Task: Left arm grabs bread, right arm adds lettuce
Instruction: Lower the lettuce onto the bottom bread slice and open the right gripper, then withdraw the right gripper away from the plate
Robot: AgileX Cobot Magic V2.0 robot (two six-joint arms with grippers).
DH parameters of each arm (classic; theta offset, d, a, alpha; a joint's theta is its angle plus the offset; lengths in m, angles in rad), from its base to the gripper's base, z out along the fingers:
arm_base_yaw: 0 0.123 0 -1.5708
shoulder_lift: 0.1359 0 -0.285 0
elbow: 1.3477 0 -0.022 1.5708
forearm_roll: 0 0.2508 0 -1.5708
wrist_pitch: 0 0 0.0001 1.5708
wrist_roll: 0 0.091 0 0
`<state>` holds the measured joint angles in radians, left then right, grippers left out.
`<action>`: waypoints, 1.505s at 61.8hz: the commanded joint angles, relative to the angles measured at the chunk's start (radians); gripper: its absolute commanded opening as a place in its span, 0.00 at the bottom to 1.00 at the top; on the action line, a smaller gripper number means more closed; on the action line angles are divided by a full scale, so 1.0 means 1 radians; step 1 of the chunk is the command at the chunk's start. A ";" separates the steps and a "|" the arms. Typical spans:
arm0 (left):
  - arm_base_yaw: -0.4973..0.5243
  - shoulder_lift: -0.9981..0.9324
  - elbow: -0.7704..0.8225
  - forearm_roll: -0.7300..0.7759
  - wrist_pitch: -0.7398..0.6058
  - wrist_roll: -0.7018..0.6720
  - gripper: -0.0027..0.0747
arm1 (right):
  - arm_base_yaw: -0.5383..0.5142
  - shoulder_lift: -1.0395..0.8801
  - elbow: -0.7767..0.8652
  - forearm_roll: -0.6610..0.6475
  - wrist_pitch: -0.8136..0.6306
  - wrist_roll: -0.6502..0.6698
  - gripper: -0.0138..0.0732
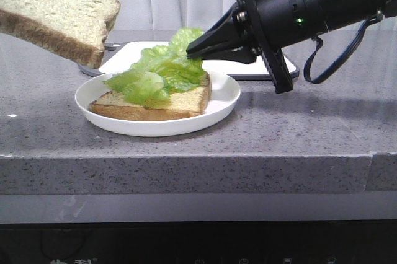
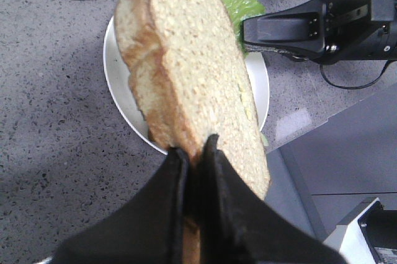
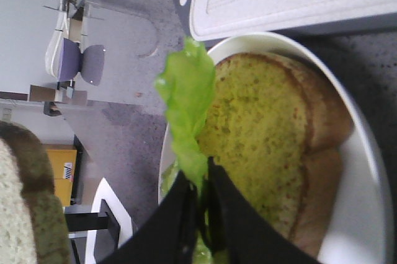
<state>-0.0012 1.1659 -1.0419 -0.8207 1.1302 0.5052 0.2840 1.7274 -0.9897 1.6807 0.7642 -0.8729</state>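
My left gripper (image 2: 195, 149) is shut on the thick bread slice (image 2: 192, 72) and holds it in the air above the white plate (image 2: 115, 81); in the front view the bread (image 1: 59, 10) hangs at the upper left. My right gripper (image 3: 201, 180) is shut on the green lettuce leaf (image 3: 186, 106). In the front view the right gripper (image 1: 191, 50) pinches the lettuce (image 1: 158, 72), which drapes over a thinner flat toast slice (image 1: 180, 103) lying on the plate (image 1: 220, 106).
A white cutting board (image 1: 124, 56) on a dark tray lies behind the plate. The grey stone counter (image 1: 298, 127) has its front edge close below the plate. The right arm's cable (image 1: 332, 59) hangs over the counter at the right.
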 commanded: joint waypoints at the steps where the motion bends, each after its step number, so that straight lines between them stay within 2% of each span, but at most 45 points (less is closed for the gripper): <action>1: 0.001 -0.024 -0.024 -0.070 -0.021 0.001 0.01 | -0.001 -0.041 -0.030 0.005 0.043 -0.016 0.37; 11: 0.001 -0.024 -0.024 -0.070 -0.021 0.001 0.01 | -0.007 -0.046 -0.060 -0.059 0.052 -0.020 0.59; 20: 0.001 -0.024 -0.024 -0.070 -0.021 0.001 0.01 | -0.025 -0.073 -0.081 -0.155 0.052 -0.020 0.70; 34: 0.001 -0.024 -0.024 -0.070 -0.021 0.001 0.01 | -0.106 -0.170 -0.085 -0.318 0.036 0.015 0.70; 46: 0.001 -0.024 -0.024 -0.070 -0.021 0.001 0.01 | -0.145 -0.338 -0.085 -0.563 0.032 0.116 0.69; 52: 0.001 -0.024 -0.024 -0.070 -0.021 0.001 0.01 | -0.145 -0.429 -0.085 -0.728 0.026 0.210 0.69; 63: 0.001 -0.024 -0.024 -0.070 -0.021 0.001 0.01 | -0.145 -0.608 -0.084 -1.077 0.061 0.459 0.69; 70: 0.001 -0.024 -0.024 -0.070 -0.021 0.001 0.01 | -0.145 -0.706 -0.075 -1.223 0.100 0.577 0.69; 76: 0.001 -0.024 -0.024 -0.070 -0.021 0.001 0.01 | -0.145 -0.786 -0.050 -1.258 0.119 0.612 0.69; 93: 0.001 -0.024 -0.024 -0.071 -0.023 0.001 0.01 | -0.145 -0.954 0.050 -1.257 0.123 0.615 0.69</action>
<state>-0.0012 1.1659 -1.0419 -0.8207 1.1302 0.5052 0.1447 0.8104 -0.9314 0.4100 0.9348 -0.2591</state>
